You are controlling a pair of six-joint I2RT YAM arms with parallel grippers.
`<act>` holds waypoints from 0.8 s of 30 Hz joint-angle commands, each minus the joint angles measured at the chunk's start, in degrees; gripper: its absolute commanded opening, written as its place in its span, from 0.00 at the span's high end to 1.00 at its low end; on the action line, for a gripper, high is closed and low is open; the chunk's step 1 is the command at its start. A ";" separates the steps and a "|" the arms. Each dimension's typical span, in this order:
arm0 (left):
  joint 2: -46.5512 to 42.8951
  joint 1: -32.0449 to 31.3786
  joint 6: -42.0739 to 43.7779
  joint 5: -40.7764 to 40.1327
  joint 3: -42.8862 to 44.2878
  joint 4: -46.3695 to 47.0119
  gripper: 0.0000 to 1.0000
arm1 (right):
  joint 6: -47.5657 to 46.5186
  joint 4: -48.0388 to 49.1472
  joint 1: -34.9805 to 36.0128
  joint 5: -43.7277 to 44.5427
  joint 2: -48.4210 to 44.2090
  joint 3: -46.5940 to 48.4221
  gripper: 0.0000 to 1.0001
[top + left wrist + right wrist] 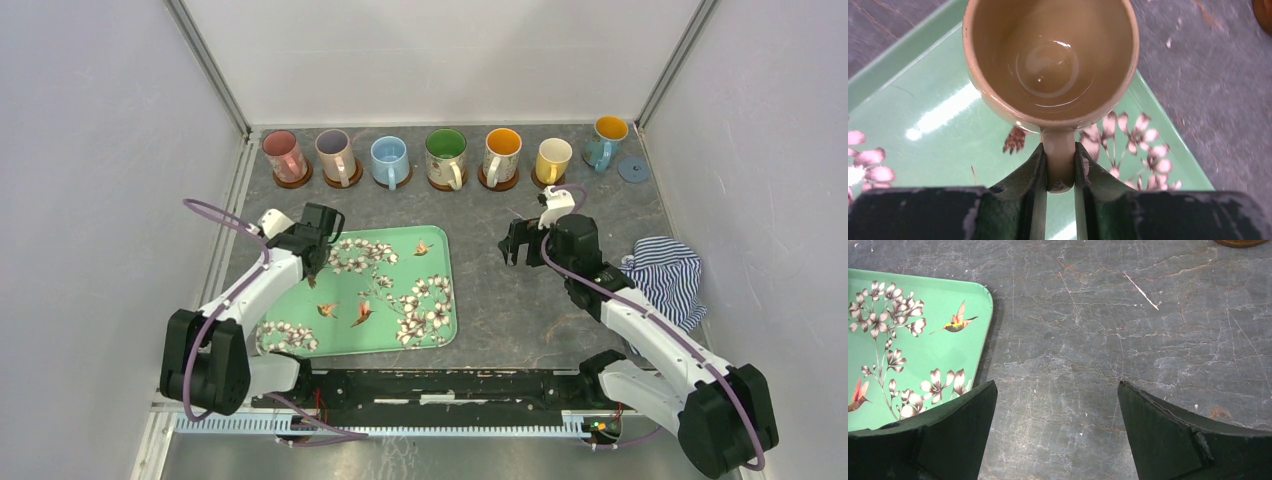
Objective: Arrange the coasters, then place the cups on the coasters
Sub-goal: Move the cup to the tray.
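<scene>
Gripping tan cup by handle in left pincer over tray, with right pincer splayed, empty. Next, likely: set down on tray, let go.

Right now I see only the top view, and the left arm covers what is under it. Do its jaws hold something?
Observer: Yes. The left wrist view shows the left jaws shut on the handle of a cup.
Operator: Which cup? Is something in it?
Observer: It is tan inside, and it is empty.
Operator: And the right jaws?
Observer: The right wrist view shows them wide open, with nothing between them and only the table below.
</scene>
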 commanded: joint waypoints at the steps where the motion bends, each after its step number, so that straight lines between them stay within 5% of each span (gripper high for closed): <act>1: -3.77 -5.00 -1.10 -0.38 1.58 -0.68 0.98 | 0.68 4.03 0.15 0.64 -1.09 -0.61 0.02; 15: 1.83 -28.75 -15.84 -0.53 6.58 -4.41 0.98 | 0.44 4.61 0.20 0.60 0.33 -0.43 0.02; 24: 6.85 -35.41 -18.03 -0.01 11.71 -4.53 0.98 | 0.59 4.17 0.17 0.91 0.57 0.31 0.02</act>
